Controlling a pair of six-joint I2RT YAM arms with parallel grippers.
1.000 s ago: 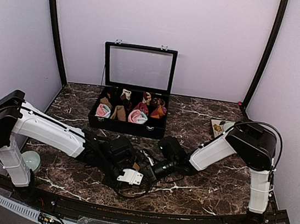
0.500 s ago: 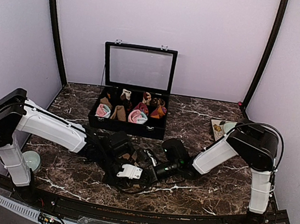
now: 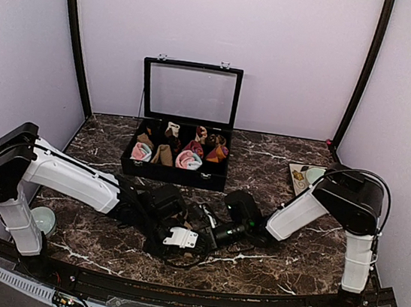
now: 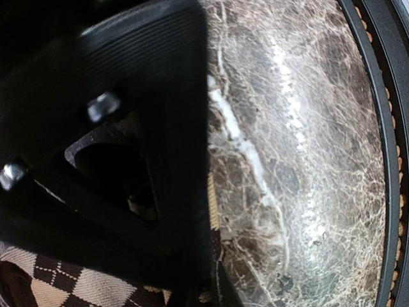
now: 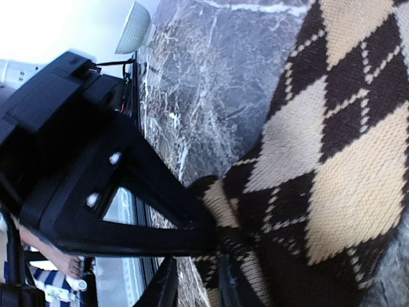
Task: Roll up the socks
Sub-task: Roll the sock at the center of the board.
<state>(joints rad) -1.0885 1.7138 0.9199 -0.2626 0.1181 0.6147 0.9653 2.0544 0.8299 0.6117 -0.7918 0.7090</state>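
The left tool (image 3: 188,240) is pressed together low on the table (image 3: 282,262), with the diamond sock (image 4: 45,284) lying under it. The right tool (image 3: 208,236) meets it at that sock; its spread cannot be told. Farther back, an open box (image 3: 172,174) holds rolls (image 3: 187,159).

A dark brown, white-veined marble tabletop (image 3: 265,158) carries a black rectangular case (image 3: 172,173) toward its back, with the clear hinged lid (image 3: 191,92) standing upright. 2 pink-and-white sock rolls (image 3: 141,153) sit in the case's front compartments. A pale green round bowl (image 3: 43,218) rests near the table's near-left corner.
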